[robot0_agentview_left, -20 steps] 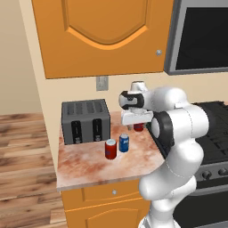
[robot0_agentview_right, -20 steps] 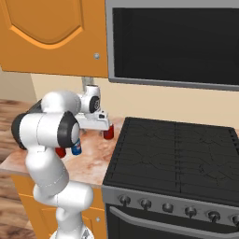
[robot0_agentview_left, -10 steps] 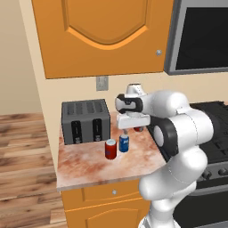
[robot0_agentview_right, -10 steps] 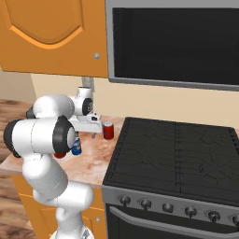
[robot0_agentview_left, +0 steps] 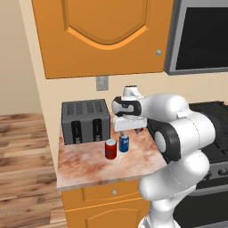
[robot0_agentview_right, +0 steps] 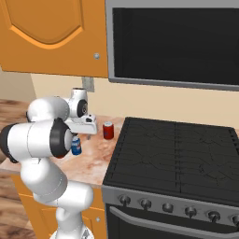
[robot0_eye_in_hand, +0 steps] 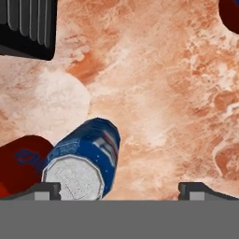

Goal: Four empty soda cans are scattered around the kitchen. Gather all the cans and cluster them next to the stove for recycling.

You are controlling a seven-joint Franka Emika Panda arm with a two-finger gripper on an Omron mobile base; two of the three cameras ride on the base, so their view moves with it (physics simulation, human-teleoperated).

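A blue soda can point(robot0_agentview_left: 124, 143) stands on the marbled counter point(robot0_agentview_left: 89, 162), with a red soda can point(robot0_agentview_left: 111, 148) just to its left. Another red soda can point(robot0_agentview_right: 108, 130) stands close to the stove point(robot0_agentview_right: 177, 154), whose black cooktop lies to the right. My gripper point(robot0_agentview_left: 129, 131) hangs open above the counter, just behind the blue can point(robot0_agentview_right: 76, 146). Looking down from the hand, my gripper point(robot0_eye_in_hand: 123, 189) holds nothing; the blue can point(robot0_eye_in_hand: 86, 156) stands by its left fingertip point(robot0_eye_in_hand: 46, 189). One red can point(robot0_eye_in_hand: 18, 161) is at lower left and another point(robot0_eye_in_hand: 229, 14) at the top right corner.
A grey four-slot toaster point(robot0_agentview_left: 84, 121) stands at the counter's back left; its corner point(robot0_eye_in_hand: 25, 28) shows from the hand. A black microwave point(robot0_agentview_right: 172, 42) hangs over the stove, and an orange wall cabinet point(robot0_agentview_left: 102, 35) over the counter. The counter's front edge drops to orange cabinets.
The hand has come down and shifted left, from near the stove-side red can to above the blue can. The elbow swung outward. The jaws stayed open and the cans did not move.
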